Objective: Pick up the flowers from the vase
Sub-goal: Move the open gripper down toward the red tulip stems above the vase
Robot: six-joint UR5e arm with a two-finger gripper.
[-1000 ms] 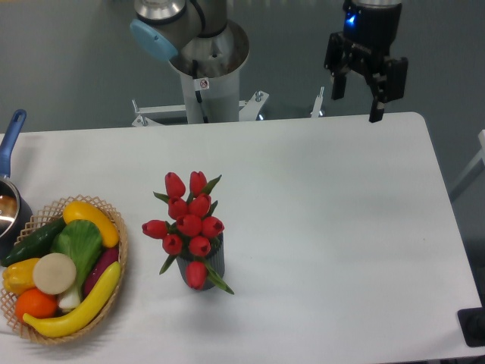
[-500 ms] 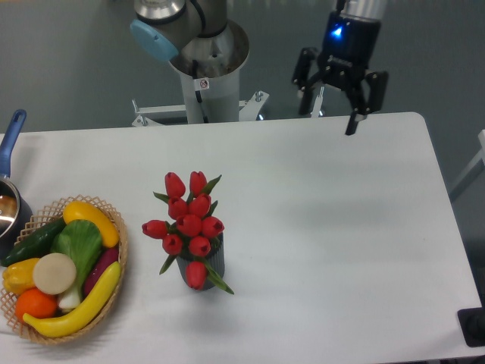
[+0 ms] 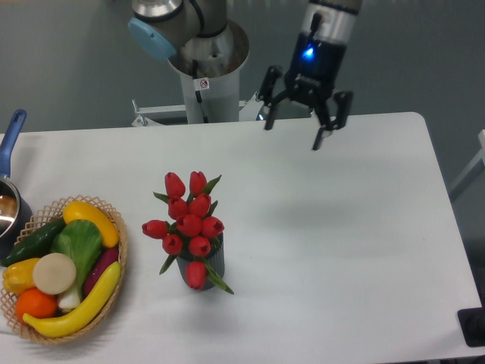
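The flowers [image 3: 189,224], a bunch of red tulip buds with green leaves, stand in the small dark grey ribbed vase [image 3: 206,267] left of the table's middle. The bunch spreads wider than the vase and hides its mouth. My gripper [image 3: 294,135] hangs open above the table's back edge, up and to the right of the flowers and well apart from them. Nothing is between its fingers.
A wicker basket [image 3: 117,262] of toy fruit and vegetables sits at the front left. A dark pot with a blue handle [image 3: 10,136] is at the left edge. The arm's base column [image 3: 204,83] stands behind the white table [image 3: 341,250].
The gripper has travelled left and slightly down along the back of the table, from the far right corner toward the middle. It stays open. Flowers and vase have not moved.
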